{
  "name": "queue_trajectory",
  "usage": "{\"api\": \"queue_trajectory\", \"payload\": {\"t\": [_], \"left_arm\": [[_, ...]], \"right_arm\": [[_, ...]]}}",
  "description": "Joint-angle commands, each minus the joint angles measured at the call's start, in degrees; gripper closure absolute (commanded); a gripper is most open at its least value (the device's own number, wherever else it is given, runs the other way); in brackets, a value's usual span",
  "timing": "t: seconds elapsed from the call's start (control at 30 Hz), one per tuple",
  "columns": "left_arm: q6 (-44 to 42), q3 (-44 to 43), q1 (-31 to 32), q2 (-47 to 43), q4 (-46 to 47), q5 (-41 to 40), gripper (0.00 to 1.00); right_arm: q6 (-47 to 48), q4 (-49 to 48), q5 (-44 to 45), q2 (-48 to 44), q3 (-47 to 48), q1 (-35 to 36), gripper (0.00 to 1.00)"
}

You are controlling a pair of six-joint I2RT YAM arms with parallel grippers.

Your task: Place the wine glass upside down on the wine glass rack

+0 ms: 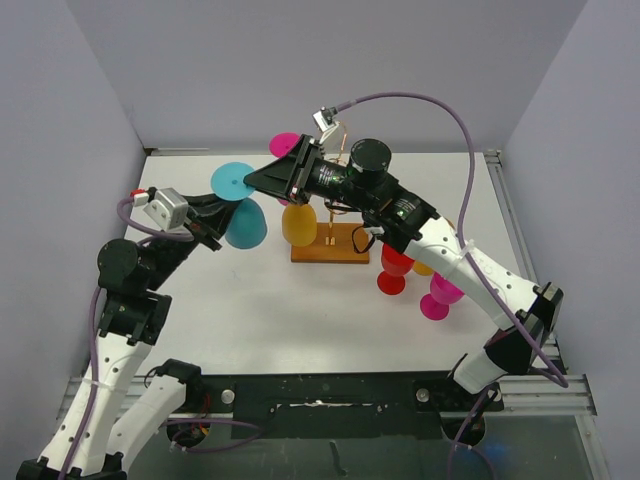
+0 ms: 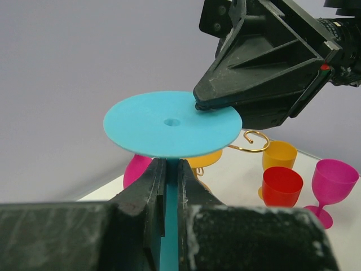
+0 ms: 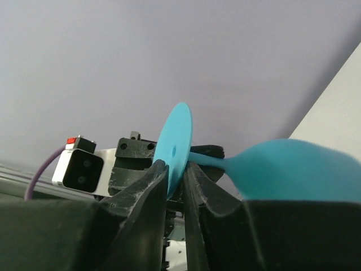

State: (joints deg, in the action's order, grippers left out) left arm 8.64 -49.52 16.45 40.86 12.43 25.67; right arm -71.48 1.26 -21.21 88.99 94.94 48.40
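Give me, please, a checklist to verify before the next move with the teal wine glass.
1. Stem of the teal wine glass held shut in the left tool: ok.
2. Glass upside down, foot on top: ok.
3. Firm pinch by the right tool on the foot's rim: cannot tell; the rim lies between its fingers.
4. Empty curl on the wine glass rack: ok, one shows in the left wrist view.
5. Room beside the hung orange glass: cannot tell.
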Motion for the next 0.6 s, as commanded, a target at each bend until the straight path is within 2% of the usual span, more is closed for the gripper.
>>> {"api": "queue_trajectory", "payload": {"t": [0.0,0.07,0.13,0.17,0.2,0.27,0.33,0.43,0.57], "left_arm": [[-2.7,-2.0,-0.2,-0.3,2.5,-0.2,1.00],[-3.2,-2.1,-0.2,-0.5,1.9,-0.7,1.00],[-3.2,-2.2,-0.1,-0.9,1.2,-1.9,1.00],[-2.9,-2.3,-0.1,-1.1,1.0,-2.8,0.93],[-2.7,-2.1,-0.1,-1.5,0.8,-3.7,0.77],[-2.2,-1.6,-0.2,-2.5,0.8,-6.2,0.52],[-1.9,-1.1,-0.2,-3.3,0.4,-8.4,0.39],[-2.1,-1.2,-0.1,-4.7,-1.3,-10.3,0.33],[-2.2,-2.0,-0.1,-7.3,-3.9,-12.9,0.31]], "right_arm": [[-5.2,-6.0,-6.1,0.5,1.4,0.2,0.92],[-6.6,-7.1,-6.9,0.4,1.2,0.1,1.00],[-6.7,-7.3,-7.1,0.5,1.7,0.1,1.00],[-6.6,-7.4,-7.3,0.4,2.0,0.1,1.00],[-6.3,-7.7,-7.5,0.5,2.3,-0.1,1.00],[-5.4,-8.1,-9.0,0.8,3.6,-0.4,1.00],[-4.3,-8.3,-10.7,1.5,5.6,-1.1,1.00],[-3.8,-8.4,-12.8,2.2,8.2,-2.8,1.00],[-3.2,-8.8,-15.1,1.8,10.6,-6.0,1.00]]}}
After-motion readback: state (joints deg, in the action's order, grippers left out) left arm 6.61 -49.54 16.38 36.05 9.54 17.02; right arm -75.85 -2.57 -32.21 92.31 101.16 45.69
